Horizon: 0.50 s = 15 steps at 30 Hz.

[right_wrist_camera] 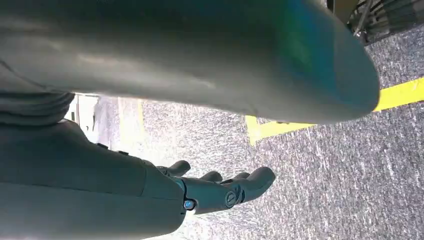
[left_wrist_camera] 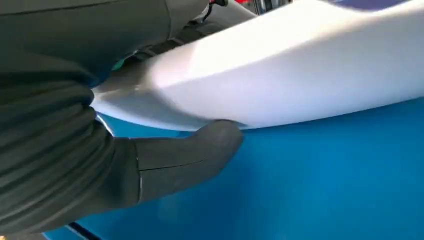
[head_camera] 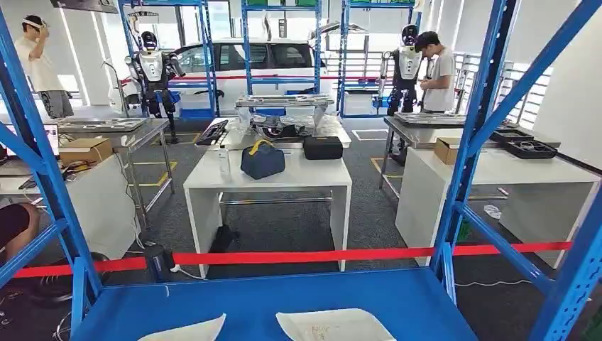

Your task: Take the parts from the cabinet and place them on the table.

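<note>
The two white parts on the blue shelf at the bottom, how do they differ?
The left white part looks narrower and tapers to a point; the right white part looks broader with rounded corners. The right one carries faint markings; the left looks plain. Both are white, cut off by the picture's edge, and sit over the blue shelf.

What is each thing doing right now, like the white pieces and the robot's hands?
left white part: lying on the blue shelf, left hand's thumb against it.
right white part: lying on the shelf.
left hand: at the part; grip unclear.
right hand: holding nothing, fingers loosely curled, over grey carpet.
</note>
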Tool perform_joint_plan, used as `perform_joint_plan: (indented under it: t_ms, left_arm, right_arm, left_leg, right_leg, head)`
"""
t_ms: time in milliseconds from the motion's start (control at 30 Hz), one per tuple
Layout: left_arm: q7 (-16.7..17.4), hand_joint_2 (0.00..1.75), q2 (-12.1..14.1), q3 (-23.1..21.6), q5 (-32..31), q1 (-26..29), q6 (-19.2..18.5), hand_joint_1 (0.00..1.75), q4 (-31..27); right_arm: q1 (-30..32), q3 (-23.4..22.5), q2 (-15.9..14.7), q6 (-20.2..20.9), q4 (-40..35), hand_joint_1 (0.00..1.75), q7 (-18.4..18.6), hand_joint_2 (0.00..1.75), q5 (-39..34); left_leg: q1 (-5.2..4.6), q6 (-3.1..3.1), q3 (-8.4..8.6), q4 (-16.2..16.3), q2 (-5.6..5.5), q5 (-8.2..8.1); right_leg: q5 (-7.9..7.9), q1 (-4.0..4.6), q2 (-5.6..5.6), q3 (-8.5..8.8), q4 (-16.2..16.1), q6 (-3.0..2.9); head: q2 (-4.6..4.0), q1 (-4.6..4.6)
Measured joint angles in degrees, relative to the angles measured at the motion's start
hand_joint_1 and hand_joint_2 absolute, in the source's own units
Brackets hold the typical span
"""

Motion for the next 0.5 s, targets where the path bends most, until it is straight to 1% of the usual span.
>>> perform_joint_plan:
  t_ms: [133, 300, 400, 500]
  left_arm:
    - [-0.2, 1.75, 0.0, 0.0, 0.0, -0.1, 0.2, 1.75, 0.0]
    - [-2.4, 1.75, -0.1, 0.0, 0.0, -0.2, 0.1, 1.75, 0.0]
    - [-3.0, 1.75, -0.2, 0.0, -0.1, -0.2, 0.1, 1.75, 0.0]
    - [-3.2, 1.75, -0.6, 0.0, -1.3, -0.2, 1.9, 1.75, 0.0]
  right_arm:
    - [0.0, 0.0, 0.0, 0.0, 0.0, 0.00, 0.0, 0.00, 0.0]
    - [0.0, 0.0, 0.0, 0.0, 0.0, 0.00, 0.1, 0.00, 0.0]
    - [0.0, 0.0, 0.0, 0.0, 0.0, 0.00, 0.1, 0.00, 0.0]
    - [0.0, 0.0, 0.0, 0.0, 0.0, 0.00, 0.0, 0.00, 0.0]
  left_leg:
    - [0.00, 0.00, 0.01, 0.0, 0.00, 0.00]
    - [0.00, -0.01, 0.03, 0.0, 0.00, 0.01]
    - [0.00, -0.03, 0.03, 0.0, 0.00, 0.03]
    - [0.00, -0.03, 0.02, 0.0, 0.00, 0.03]
  right_leg:
    - [0.00, 0.00, 0.00, 0.00, 0.0, 0.00]
    - [0.00, 0.00, 0.00, 0.01, 0.0, 0.00]
    - [0.00, 0.00, -0.01, 0.01, 0.0, 0.00]
    - [0.00, 0.00, -0.01, 0.01, 0.0, 0.00]
  head:
    - [0.00, 0.00]
    - [0.00, 0.00]
    - [0.00, 0.00]
    - [0.00, 0.00]
